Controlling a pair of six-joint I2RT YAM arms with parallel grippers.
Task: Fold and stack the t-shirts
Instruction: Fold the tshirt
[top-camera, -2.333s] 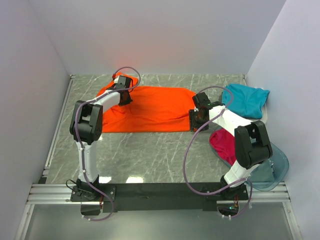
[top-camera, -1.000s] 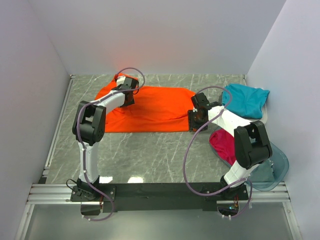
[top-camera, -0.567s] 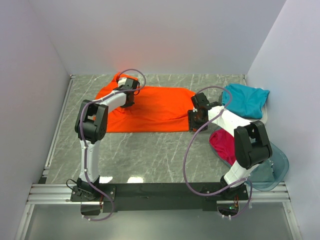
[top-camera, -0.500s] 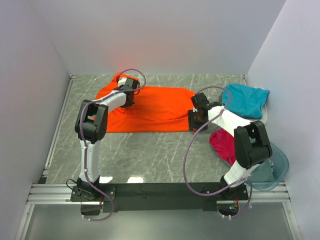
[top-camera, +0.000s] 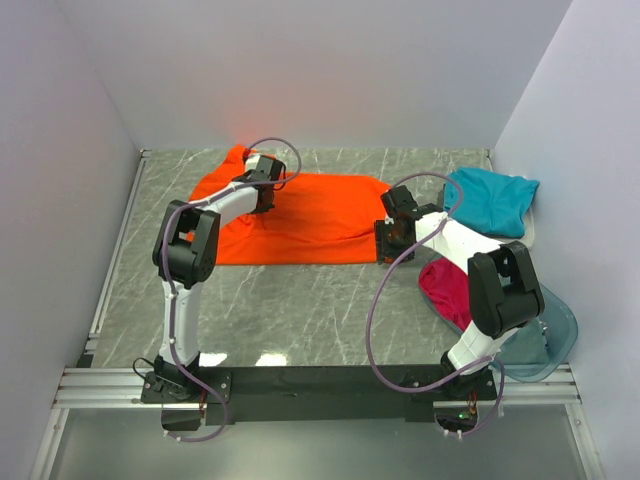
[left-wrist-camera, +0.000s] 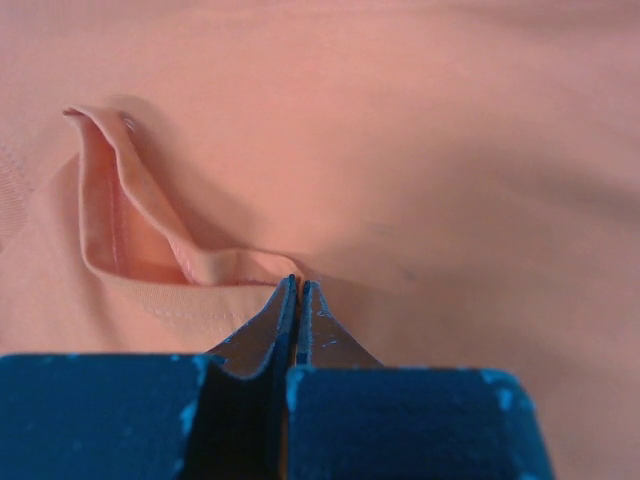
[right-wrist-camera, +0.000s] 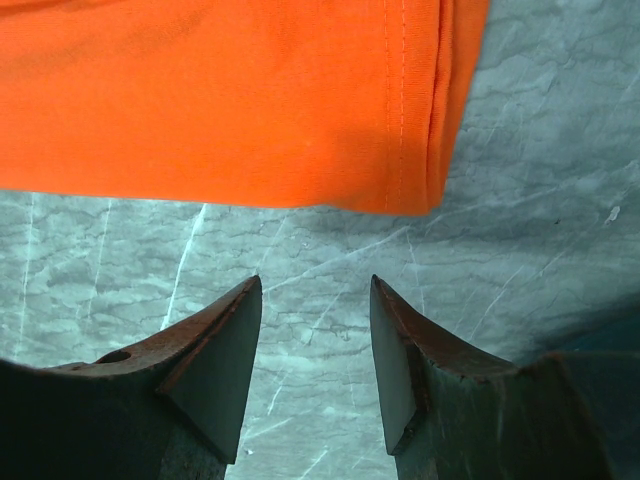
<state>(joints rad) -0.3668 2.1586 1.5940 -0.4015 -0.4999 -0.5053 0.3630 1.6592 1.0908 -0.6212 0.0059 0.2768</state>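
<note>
Orange tee (top-camera: 305, 215) lies spread flat across the far-centre of the counter (top-camera: 300, 305), long side running L-R, one sleeve poking toward the back-left corner. L fingers (left-wrist-camera: 268, 338) sit on the tee's far-left part, near that sleeve, and are pressed fully together. A raised ridge of orange cloth by a stitched edge runs right into the tips, so they look pinched on the fabric; how much cloth is in the pinch is hard to tell from the wrist cam. R fingers (right-wrist-camera: 215, 345) stand roughly half apart w/ nothing between them, low over bare marble just off the tee's front edge near its right corner, not touching it. Teal tee (top-camera: 492, 200) is bunched at the back-right corner, well apart from the orange one. Magenta tee (top-camera: 445, 285) is crumpled at the right side, partly under the R arm and lying inside the clear bluish tub (top-camera: 558, 335). A pale strip just right of the teal one is possibly another tee.
</note>
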